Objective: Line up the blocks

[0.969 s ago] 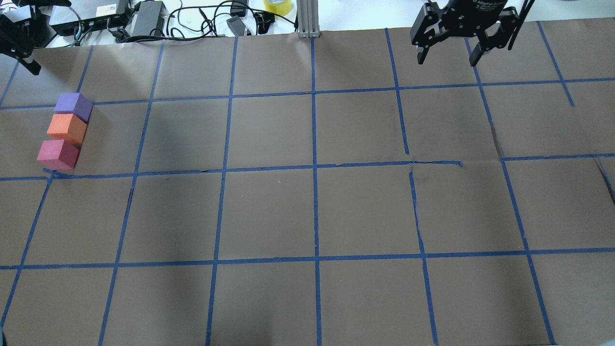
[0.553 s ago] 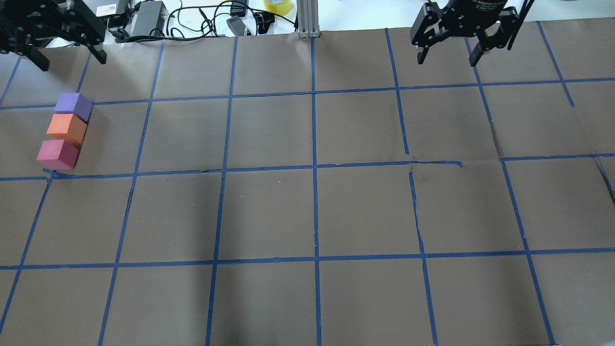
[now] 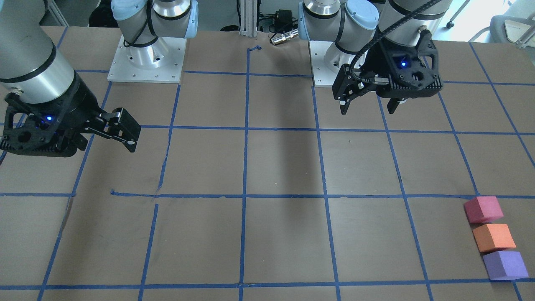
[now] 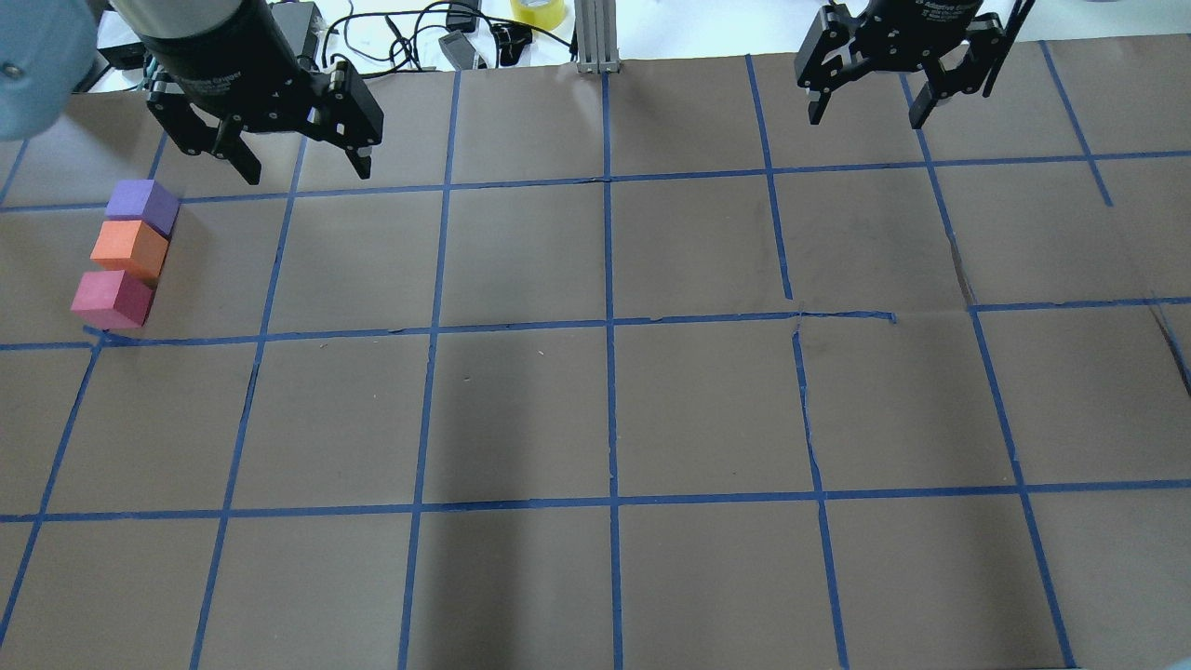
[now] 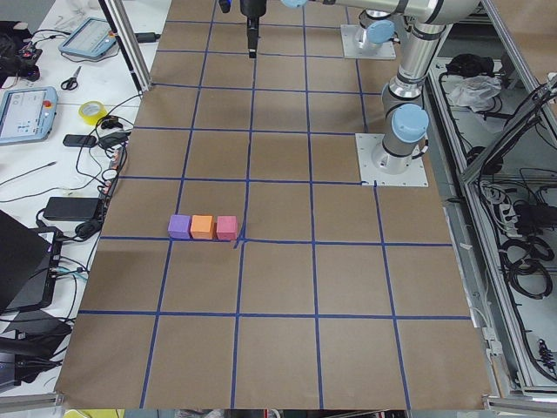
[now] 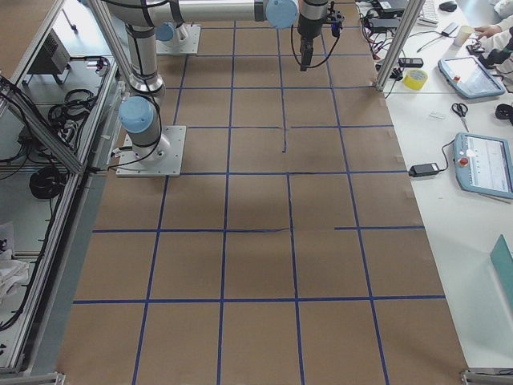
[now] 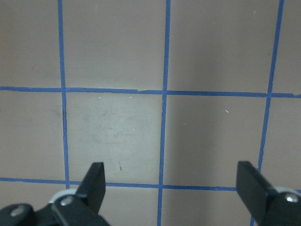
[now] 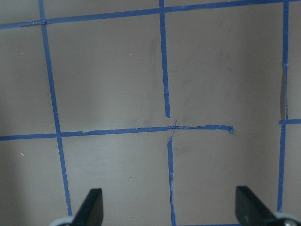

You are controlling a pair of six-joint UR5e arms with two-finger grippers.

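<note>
Three blocks lie touching in a straight row at the table's far left: the purple block (image 4: 141,207), the orange block (image 4: 128,247) and the pinkish-red block (image 4: 112,299). They also show in the front view as pinkish-red (image 3: 483,209), orange (image 3: 493,237) and purple (image 3: 504,264), and in the exterior left view (image 5: 202,226). My left gripper (image 4: 307,173) hangs open and empty above the table, to the right of and beyond the purple block, well clear of it (image 3: 368,110). My right gripper (image 4: 867,119) is open and empty at the far right. Both wrist views show only paper between open fingers.
Brown paper with a blue tape grid (image 4: 609,326) covers the table. Cables, power bricks and a yellow tape roll (image 4: 538,11) lie past the far edge beside an aluminium post (image 4: 595,37). The arm bases (image 3: 146,58) stand at the robot's side.
My left gripper has swung rightwards from the far left corner into full view, staying open. The blocks and the right gripper have not moved.
</note>
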